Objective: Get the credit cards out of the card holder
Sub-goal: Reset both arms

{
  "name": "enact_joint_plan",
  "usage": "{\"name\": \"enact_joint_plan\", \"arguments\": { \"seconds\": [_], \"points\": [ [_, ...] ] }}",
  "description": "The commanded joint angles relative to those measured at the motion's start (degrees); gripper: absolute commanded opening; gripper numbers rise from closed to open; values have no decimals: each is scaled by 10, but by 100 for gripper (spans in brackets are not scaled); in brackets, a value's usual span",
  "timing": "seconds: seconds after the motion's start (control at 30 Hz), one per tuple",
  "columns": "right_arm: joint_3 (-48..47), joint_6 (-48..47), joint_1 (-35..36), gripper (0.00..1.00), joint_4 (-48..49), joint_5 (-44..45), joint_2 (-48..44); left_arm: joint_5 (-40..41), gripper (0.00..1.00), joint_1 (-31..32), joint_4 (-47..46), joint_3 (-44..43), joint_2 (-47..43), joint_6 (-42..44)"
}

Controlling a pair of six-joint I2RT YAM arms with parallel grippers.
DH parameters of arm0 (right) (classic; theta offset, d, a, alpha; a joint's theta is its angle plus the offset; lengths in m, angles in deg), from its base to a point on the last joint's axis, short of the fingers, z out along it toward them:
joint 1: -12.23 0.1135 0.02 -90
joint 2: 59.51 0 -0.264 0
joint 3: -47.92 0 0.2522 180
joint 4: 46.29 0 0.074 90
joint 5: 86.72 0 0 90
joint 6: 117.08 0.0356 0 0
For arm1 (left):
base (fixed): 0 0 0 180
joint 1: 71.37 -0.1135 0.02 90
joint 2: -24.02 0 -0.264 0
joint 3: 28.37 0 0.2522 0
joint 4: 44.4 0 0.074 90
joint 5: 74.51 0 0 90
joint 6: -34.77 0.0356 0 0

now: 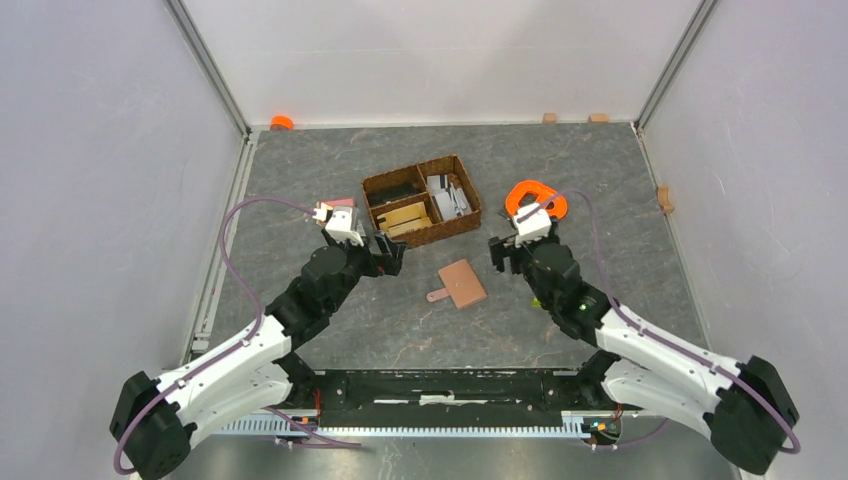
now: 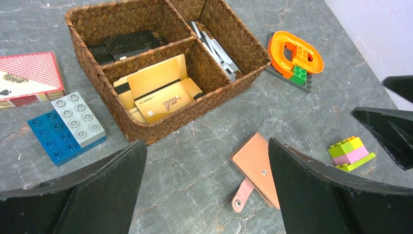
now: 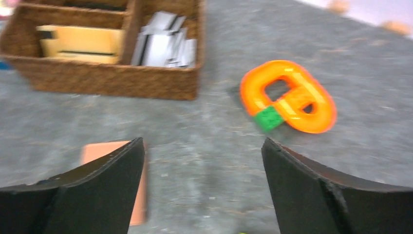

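**Both claws apart, holder shut on the desk**

The grey desk (image 1: 300, 160) carries everything. The two arms reach in from its near edge towards the middle. The left claw (image 1: 390, 255) and the right claw (image 1: 500, 255) both stand with fingers spread wide and nothing between them. They flank the card holder (image 1: 462, 283), probably so that one can pin it while the other works it open.

Just beyond them sits the woven basket (image 1: 447, 234), divided into three. Its right compartment holds a stack of grey credit cards (image 2: 219, 51), so it seems to be the sorting place for what comes out. Beside the basket lies an orange ring toy (image 1: 535, 198), apart from the task.

The card holder lies flat and closed, its strap tab pointing to the near left. Whether cards remain inside cannot be told.

The left wrist view alone shows the gold cards (image 2: 160, 92) clearly, a blue-and-grey block (image 2: 65, 126), a red card box (image 2: 29, 75) and a small green-and-pink block (image 2: 351, 152). The right wrist view is blurred, and its left finger half hides the holder
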Motion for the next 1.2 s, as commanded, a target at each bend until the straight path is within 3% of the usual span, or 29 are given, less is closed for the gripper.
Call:
{"name": "enact_joint_plan", "arguments": {
  "seconds": [0.0,0.17,0.27,0.37,0.43,0.63,0.83,1.17],
  "points": [
    [84,-110,-4,96,115,207,-60,15,100,-1,-45,7,0,41],
    [136,-162,-24,98,182,262,-39,11,100,-1,-51,9,0,49],
    [166,-164,-87,98,221,199,-25,44,100,-1,-78,22,3,68],
    [246,-167,-174,98,354,102,-24,71,100,-1,-100,29,22,86],
    [292,-230,-185,96,450,100,-8,85,100,-1,-97,25,36,94],
    [308,-241,-217,96,519,91,82,80,100,-1,-92,23,21,94],
    [365,-258,-235,96,755,106,194,81,100,-1,-108,33,11,95],
    [359,-187,-306,94,751,56,218,69,100,-1,-98,28,21,91]
  ]
}}
